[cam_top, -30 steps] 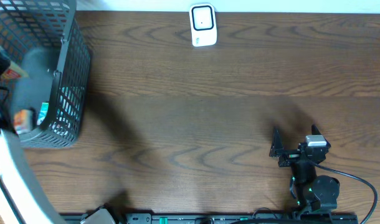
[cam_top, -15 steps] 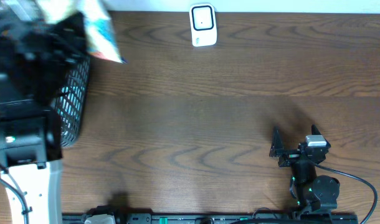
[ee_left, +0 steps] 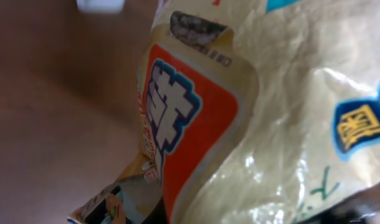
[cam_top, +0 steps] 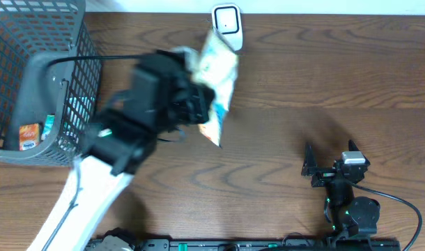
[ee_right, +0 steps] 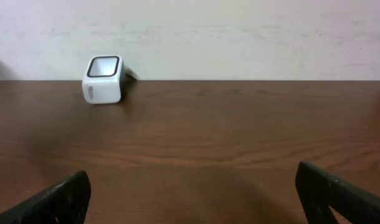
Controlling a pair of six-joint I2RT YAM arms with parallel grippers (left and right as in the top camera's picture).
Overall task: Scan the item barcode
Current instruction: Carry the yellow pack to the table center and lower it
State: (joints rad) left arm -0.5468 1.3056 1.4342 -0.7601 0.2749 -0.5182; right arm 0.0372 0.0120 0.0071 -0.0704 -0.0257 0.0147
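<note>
My left gripper (cam_top: 197, 104) is shut on a cream snack bag (cam_top: 219, 73) with orange and blue print, held up in the air just below the white barcode scanner (cam_top: 226, 26) at the table's far edge. The bag's upper corner overlaps the scanner's lower left side from above. In the left wrist view the bag (ee_left: 258, 118) fills most of the picture and hides the fingers; the scanner (ee_left: 100, 5) shows at the top edge. At the lower right, my right gripper (cam_top: 329, 153) rests low over the table, open and with nothing in it (ee_right: 199, 193), facing the scanner (ee_right: 103, 79).
A grey wire basket (cam_top: 79, 84) stands at the far left, with an orange-labelled packet (cam_top: 29, 135) and other goods inside. The brown wooden table (cam_top: 282, 125) runs between the two arms. A black cable (cam_top: 397, 202) loops beside the right arm's base.
The left arm has lifted the snack bag out of the basket and swung it right, from the top left corner to just under the scanner. The right arm has not moved.
</note>
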